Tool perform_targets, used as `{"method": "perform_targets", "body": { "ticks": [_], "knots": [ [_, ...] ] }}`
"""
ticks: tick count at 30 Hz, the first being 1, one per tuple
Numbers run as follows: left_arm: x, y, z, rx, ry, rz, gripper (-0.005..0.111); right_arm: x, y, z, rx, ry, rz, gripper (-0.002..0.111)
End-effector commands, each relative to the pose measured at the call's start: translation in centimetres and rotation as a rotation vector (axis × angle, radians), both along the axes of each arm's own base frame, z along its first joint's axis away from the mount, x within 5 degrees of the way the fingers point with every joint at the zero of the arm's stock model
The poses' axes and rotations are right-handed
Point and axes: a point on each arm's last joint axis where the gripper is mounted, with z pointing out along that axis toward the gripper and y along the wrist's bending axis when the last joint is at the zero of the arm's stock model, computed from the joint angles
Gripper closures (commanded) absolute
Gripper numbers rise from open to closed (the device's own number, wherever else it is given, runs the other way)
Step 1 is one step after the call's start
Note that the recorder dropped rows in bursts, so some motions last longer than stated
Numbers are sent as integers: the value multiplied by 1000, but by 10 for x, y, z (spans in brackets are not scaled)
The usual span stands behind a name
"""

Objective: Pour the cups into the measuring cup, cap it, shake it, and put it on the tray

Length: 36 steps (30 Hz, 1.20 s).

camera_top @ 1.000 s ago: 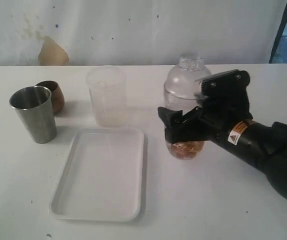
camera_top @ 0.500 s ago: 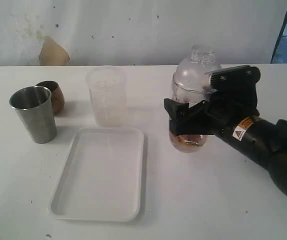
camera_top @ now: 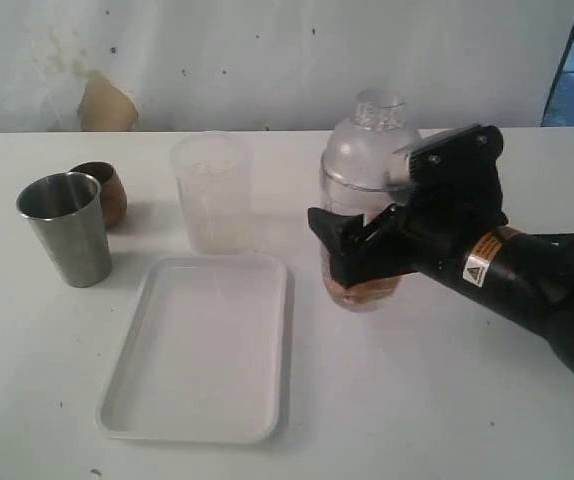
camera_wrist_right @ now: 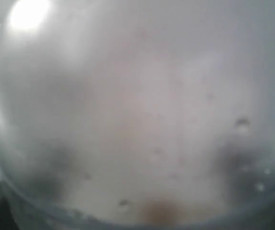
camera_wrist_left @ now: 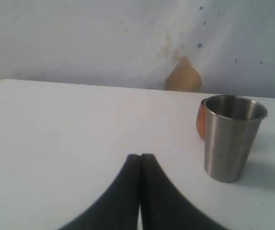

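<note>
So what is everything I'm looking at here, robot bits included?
table: one, white, under everything
tray: one, white, front middle of the table, nothing in it
steel tumbler: one, brushed silver, upright, left of the tray
small cup: one, copper-brown, just behind the tumbler
frosted cup: one, cloudy clear plastic, upright behind the tray
measuring cup: one, clear with brownish contents at the bottom, right of the tray
cap: one, clear dome, on top of the measuring cup
patch: one, tan, on the pale wall behind the table
right gripper: one, black, clamped around the measuring cup
left gripper: one, black, shut on nothing, over bare table near the tumbler
</note>
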Motion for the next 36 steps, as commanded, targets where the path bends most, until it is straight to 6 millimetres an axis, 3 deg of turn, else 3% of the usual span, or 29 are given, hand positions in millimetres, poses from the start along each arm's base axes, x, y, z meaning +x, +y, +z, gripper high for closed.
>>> {"method": "perform_targets", "body": {
  "ticks": [1, 4, 5, 7, 10, 12, 13, 15, 16, 18, 19, 20, 22, 24, 25, 26, 29, 31, 32, 33, 34, 35, 36],
  "knots": [
    [0, 0, -1, 1, -7, 1, 107, 11, -12, 15, 169, 2, -179, 108],
    [0, 0, -1, 1, -7, 1, 107, -8, 11, 14, 17, -58, 125, 108],
    [0, 0, -1, 1, -7, 1, 107, -6, 9, 15, 27, -56, 86, 108],
    [0, 0, -1, 1, -7, 1, 107, 9, -11, 16, 153, 2, -178, 108],
    [0, 0, -1, 1, -7, 1, 107, -10, 14, 15, 7, -59, 142, 108],
    [0, 0, -1, 1, -7, 1, 107, 1, 1, 16, 49, -35, -46, 108],
    [0, 0, -1, 1, -7, 1, 107, 8, -10, 19, 159, -3, -181, 108],
    [0, 0, -1, 1, -7, 1, 107, -8, 11, 17, 23, -67, 117, 108],
    [0, 0, -1, 1, -7, 1, 107, -8, 13, 19, 5, -81, 137, 108],
    [0, 0, -1, 1, -7, 1, 107, 13, -11, 20, 156, 32, -195, 108],
    [0, 0, -1, 1, -7, 1, 107, 0, 5, 21, 44, -30, 26, 108],
    [0, 0, -1, 1, -7, 1, 107, -6, 12, 21, -8, -62, 120, 108],
    [0, 0, -1, 1, -7, 1, 107, 10, -6, 24, 156, 19, -140, 108],
    [0, 0, -1, 1, -7, 1, 107, -7, 12, 27, 34, -62, 119, 108],
    [0, 0, -1, 1, -7, 1, 107, -2, 10, 28, 29, -63, 57, 108],
    [0, 0, -1, 1, -7, 1, 107, 10, -7, 29, 153, 17, -168, 108],
    [0, 0, -1, 1, -7, 1, 107, -8, 11, 29, 1, -66, 92, 108],
    [0, 0, -1, 1, -7, 1, 107, 7, -6, 32, 125, 16, -166, 108],
    [0, 0, -1, 1, -7, 1, 107, -1, -1, 33, 94, -4, -87, 108],
    [0, 0, -1, 1, -7, 1, 107, -15, 14, 34, -10, -72, 109, 108],
    [0, 0, -1, 1, -7, 1, 107, -13, 14, 35, -17, -83, 77, 108],
    [0, 0, -1, 1, -7, 1, 107, 1, -2, 37, 89, -15, -143, 108],
    [0, 0, -1, 1, -7, 1, 107, -5, 2, 38, 68, -17, -86, 108]
  ]
}}
